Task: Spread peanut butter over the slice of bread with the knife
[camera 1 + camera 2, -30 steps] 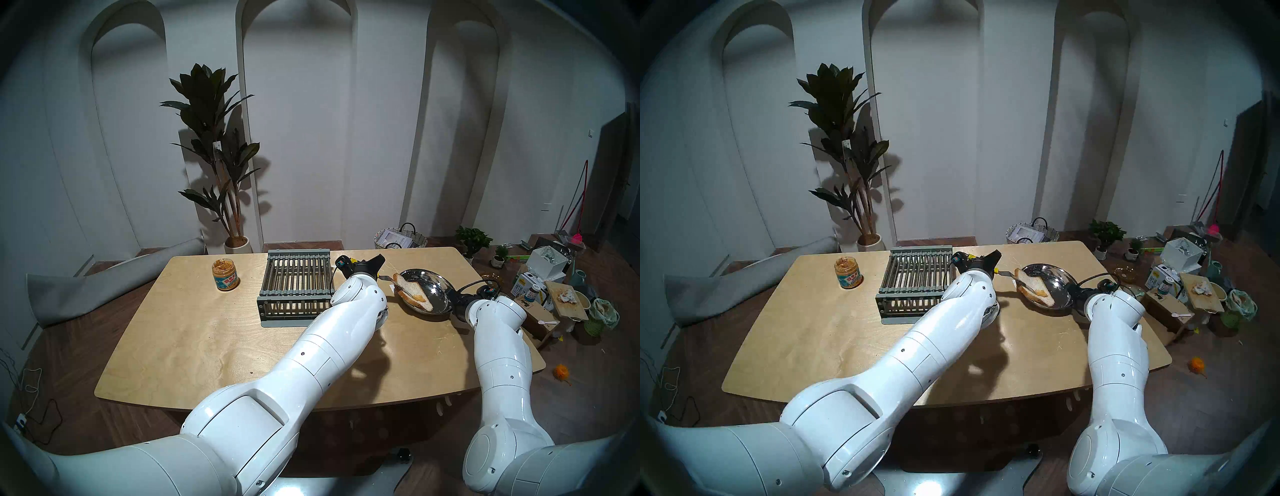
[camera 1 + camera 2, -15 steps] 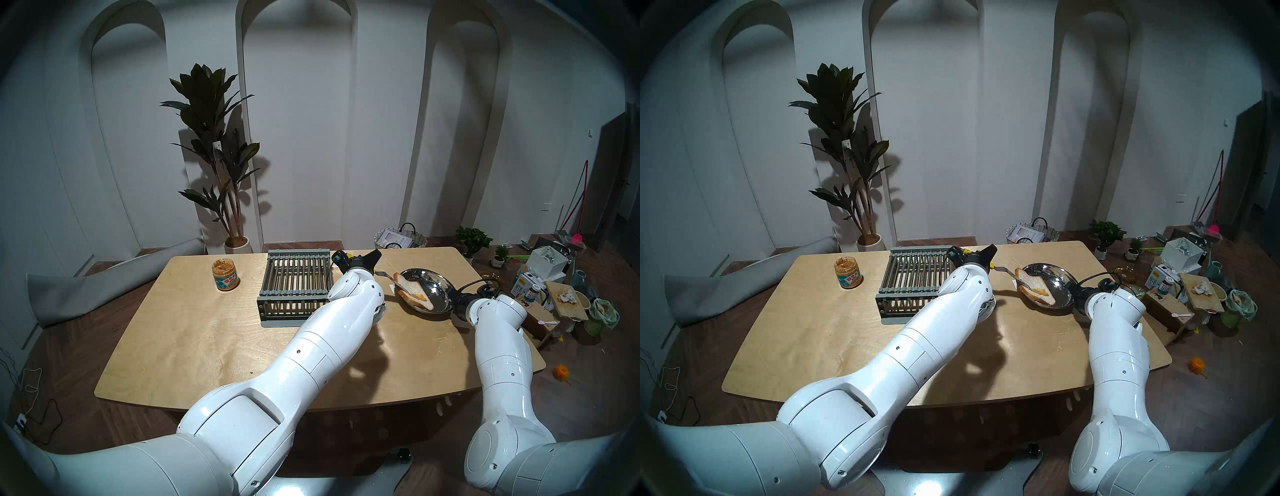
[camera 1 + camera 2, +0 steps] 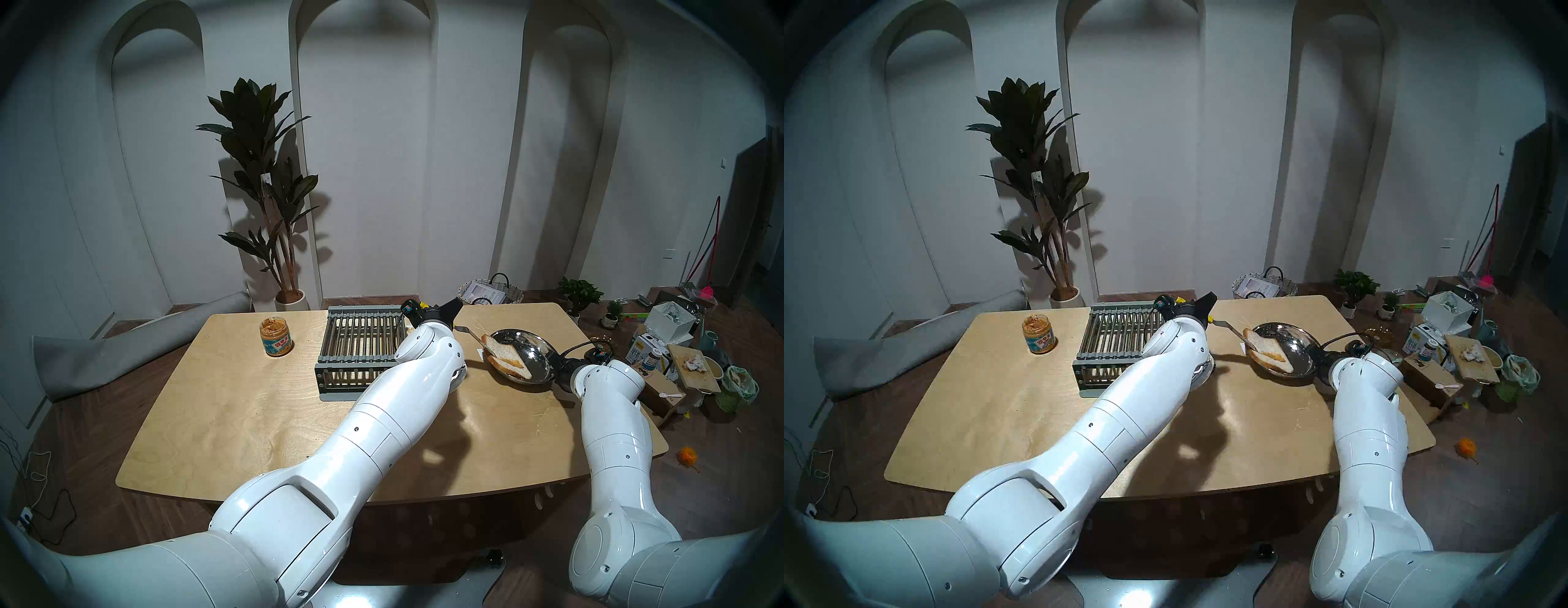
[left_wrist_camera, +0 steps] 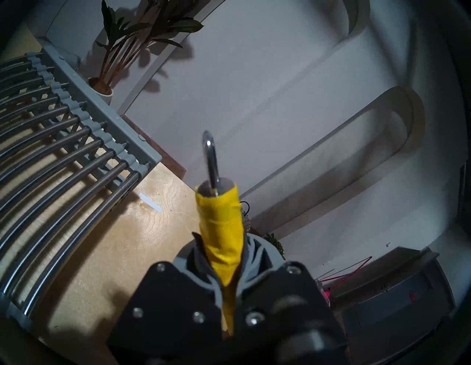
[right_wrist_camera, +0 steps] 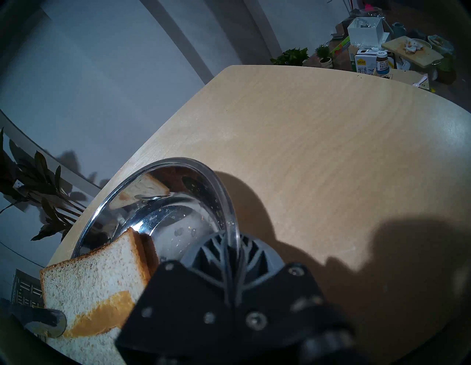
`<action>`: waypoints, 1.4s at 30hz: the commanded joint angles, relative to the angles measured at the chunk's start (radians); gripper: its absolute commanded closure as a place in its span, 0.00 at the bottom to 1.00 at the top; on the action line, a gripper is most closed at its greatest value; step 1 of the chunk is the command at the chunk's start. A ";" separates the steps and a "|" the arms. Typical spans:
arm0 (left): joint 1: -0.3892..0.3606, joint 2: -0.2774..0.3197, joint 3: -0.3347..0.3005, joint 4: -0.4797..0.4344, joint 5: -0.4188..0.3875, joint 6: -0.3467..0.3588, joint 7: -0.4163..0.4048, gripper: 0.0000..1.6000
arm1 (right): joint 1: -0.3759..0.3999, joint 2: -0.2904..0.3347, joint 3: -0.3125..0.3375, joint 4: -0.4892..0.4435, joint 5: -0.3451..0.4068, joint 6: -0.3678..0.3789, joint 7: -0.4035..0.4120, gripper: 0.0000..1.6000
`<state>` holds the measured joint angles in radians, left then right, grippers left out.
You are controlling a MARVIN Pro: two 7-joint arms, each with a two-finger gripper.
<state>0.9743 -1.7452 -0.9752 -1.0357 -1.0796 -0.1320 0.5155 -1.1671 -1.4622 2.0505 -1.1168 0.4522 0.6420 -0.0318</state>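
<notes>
Here the left gripper (image 4: pixel 229 288) is clamped on the small knife's stubby yellow handle (image 4: pixel 221 229), its flat steel blade (image 3: pixel 471 333) reaching toward the pale, brown-crusted slice of bread (image 5: pixel 94 285), which leans on the rim of the shiny round steel dish (image 5: pixel 193 165). The right gripper (image 5: pixel 230 257) pinches the near rim of that dish, probably to steady it. A tan streak of peanut butter (image 5: pixel 102 318) crosses the crumb; the clear glass jar with a blue label (image 3: pixel 278 337) stands well apart across the pale wooden table (image 3: pixel 254 416)

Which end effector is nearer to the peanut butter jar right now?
Left. The left end effector holds the knife beyond the gray rack, which separates it from the peanut butter jar. The right end effector grips the steel dish, farther right.
</notes>
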 commanded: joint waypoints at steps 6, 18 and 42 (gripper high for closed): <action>0.005 0.022 0.043 -0.135 0.048 -0.012 -0.016 1.00 | -0.028 -0.025 -0.025 -0.041 -0.027 -0.002 -0.026 1.00; 0.015 0.079 0.144 -0.295 0.197 -0.098 -0.028 1.00 | -0.056 -0.047 -0.063 -0.113 -0.057 0.001 -0.055 1.00; 0.086 0.208 0.202 -0.558 0.340 -0.071 0.106 1.00 | -0.092 -0.071 -0.104 -0.220 -0.080 0.053 -0.088 0.00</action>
<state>1.0710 -1.5526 -0.7648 -1.5333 -0.7446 -0.2189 0.6170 -1.2603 -1.5299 1.9441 -1.2906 0.3611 0.6622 -0.1256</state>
